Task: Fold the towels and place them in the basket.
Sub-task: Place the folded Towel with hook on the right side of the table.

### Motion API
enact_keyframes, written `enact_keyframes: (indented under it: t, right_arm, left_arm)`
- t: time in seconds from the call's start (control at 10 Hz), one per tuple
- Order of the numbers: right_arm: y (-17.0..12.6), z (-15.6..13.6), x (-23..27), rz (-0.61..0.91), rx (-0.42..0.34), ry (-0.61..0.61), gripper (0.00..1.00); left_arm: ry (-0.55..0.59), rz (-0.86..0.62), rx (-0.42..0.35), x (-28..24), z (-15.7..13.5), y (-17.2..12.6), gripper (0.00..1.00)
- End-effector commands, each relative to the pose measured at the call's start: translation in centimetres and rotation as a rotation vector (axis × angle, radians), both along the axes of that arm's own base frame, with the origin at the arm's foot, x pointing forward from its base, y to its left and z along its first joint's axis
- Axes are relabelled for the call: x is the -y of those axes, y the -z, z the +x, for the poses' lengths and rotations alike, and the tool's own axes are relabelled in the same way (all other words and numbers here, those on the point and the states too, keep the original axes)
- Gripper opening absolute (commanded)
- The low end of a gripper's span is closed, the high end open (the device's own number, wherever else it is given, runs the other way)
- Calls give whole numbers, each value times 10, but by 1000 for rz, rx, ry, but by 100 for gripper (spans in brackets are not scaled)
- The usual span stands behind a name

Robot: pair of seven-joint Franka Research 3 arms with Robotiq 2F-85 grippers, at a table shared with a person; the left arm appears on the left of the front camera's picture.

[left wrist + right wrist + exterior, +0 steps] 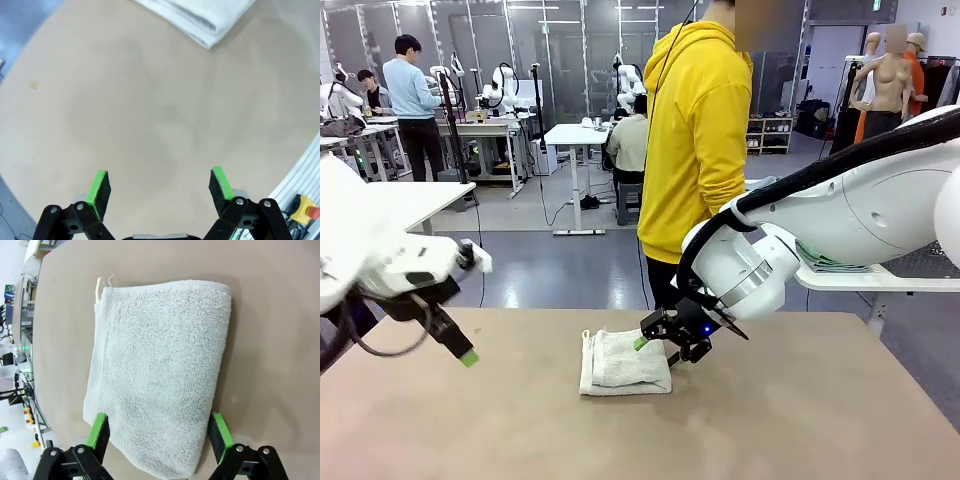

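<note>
Here, spread right gripper [159,422] straddles folded, nubby terry towel [160,350]; left gripper [160,175] released.

a robotics lab, one wide shared room; a white robot arm [380,265] reaches in from the left and a second white arm [860,215] from the right, over a tan table [770,420] in the near part; beyond it a grey floor [550,270] runs far back to a white work table [575,135] on thin legs; a person stands [408,95] far left and another sits [630,140] at the benches; glass partition walls [570,50] close the far side; shelves [770,135] stand far right; a yellow box with a red stop button [305,212] sits off the near table's edge
</note>
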State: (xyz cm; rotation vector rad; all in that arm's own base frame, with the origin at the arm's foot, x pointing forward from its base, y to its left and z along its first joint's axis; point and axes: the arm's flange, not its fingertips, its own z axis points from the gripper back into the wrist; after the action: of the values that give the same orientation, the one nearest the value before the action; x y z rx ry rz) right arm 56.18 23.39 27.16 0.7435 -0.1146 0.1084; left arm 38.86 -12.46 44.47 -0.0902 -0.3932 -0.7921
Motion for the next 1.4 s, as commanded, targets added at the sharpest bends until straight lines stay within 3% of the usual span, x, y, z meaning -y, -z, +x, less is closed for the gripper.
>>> enact_keyframes:
  t: [0.0, 0.4, 0.5, 0.6, 0.9, 1.0, 1.1, 1.2, 1.3]
  right_arm:
    - [5, 0, -5, 25, 11, 15, 100]
    - [8, -1, -8, 13, 4, 19, 100]
    - [8, -1, -9, 12, 3, 20, 100]
    - [9, 0, -9, 6, 15, 24, 88]
    - [10, -1, -9, -7, 20, 22, 1]
    - [11, -2, -9, -11, 16, 22, 0]
    - [11, -3, -10, -18, 15, 17, 12]
    - [11, -4, -9, -27, 12, 13, 0]
    - [9, -5, -9, -30, 13, 16, 0]
  left_arm:
    - [18, -59, 102, -41, -30, -63, 100]
    - [117, -137, 209, -77, -85, -109, 100]
    - [73, -122, 254, -85, -97, -119, 100]
    - [66, -147, 272, -93, -104, -123, 100]
    - [31, -185, 304, -102, -114, -133, 100]
    - [28, -200, 308, -105, -115, -133, 100]
    - [52, -192, 315, -102, -98, -160, 100]
    - [52, -192, 315, -102, -98, -160, 100]
    - [52, -192, 315, -102, -98, -160, 100]
